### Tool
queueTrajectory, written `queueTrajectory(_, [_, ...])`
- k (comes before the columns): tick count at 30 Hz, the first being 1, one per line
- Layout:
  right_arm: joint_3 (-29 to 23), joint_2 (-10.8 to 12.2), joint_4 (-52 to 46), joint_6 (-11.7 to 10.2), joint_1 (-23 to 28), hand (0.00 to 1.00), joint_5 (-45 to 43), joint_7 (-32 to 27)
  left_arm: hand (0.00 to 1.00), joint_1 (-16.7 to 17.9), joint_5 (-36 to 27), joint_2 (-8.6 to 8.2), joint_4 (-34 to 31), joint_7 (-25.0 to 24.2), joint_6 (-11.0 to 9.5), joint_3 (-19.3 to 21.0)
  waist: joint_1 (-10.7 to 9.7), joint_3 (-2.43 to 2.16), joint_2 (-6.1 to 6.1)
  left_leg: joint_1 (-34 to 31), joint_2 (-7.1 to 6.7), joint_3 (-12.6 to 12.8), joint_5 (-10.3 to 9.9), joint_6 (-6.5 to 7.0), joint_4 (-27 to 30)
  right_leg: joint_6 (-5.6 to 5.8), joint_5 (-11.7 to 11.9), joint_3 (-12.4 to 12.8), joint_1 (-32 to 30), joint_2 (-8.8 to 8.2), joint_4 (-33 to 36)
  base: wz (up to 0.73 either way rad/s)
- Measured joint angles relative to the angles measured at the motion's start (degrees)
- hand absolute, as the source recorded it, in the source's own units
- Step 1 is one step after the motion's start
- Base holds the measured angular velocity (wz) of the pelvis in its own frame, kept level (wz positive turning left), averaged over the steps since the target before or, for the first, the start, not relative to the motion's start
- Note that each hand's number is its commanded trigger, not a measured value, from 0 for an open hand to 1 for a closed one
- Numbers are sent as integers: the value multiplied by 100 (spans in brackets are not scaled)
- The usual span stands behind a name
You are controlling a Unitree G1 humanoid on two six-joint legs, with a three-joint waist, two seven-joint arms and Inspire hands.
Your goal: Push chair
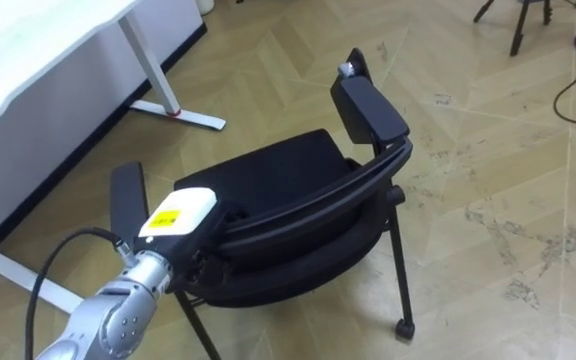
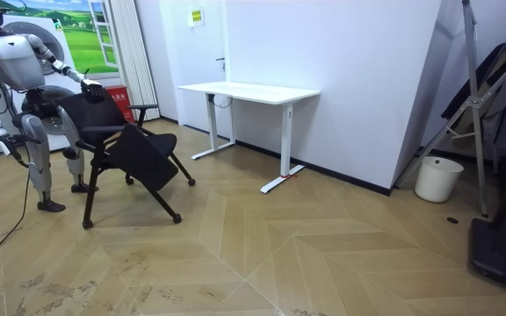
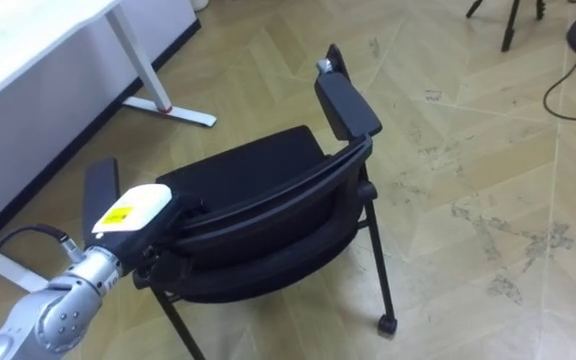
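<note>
White desk (image 2: 249, 90) stands against the wall on scuffed parquet floor (image 2: 323, 254). White bucket (image 2: 437, 179) sits by the wall's corner, well apart from the desk.

Silver-grey forearm, looping black cable, white yellow-labelled plate on the left robot hand (image 1: 180, 214), torso seemingly pale grey.

left hand (image 3: 136, 214) on chair (image 3: 253, 175) backrest | white desk (image 3: 23, 35) near chair
</note>
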Motion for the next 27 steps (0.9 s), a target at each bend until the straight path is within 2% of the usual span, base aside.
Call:
queueTrajectory(7, [-144, -9, 70, 1, -4, 0, 21, 150, 100, 0, 7, 0, -30, 49, 66, 0, -70, -3, 4, -38, 1, -30, 0, 0, 3, -4, 4, -25, -38, 2, 40, 1])
queueTrajectory(16, [-141, -15, 122, 47, 76, 0, 152, 396, 100, -11, 15, 15, -28, 37, 87, 64, -96, 15, -61, -59, 5, -17, 0, 1, -3, -3, 3, 17, -116, 3, 94, -2])
queueTrajectory(22, [-328, -188, 457, 59, 340, 0, 413, 444, 100, -11, 4, 82, -20, 59, 75, 97, -129, 30, -76, -61, 20, 74, 0, 1, 9, -2, 3, 120, -152, 9, 93, -5])
queueTrajectory(27, [-1327, -253, 509, 146, 935, 0, 919, 274, 100, -10, -134, 239, -23, 62, 110, 235, -419, 32, -75, -228, 28, 61, -10, 12, 96, 6, -3, 133, -279, 19, 107, 1])
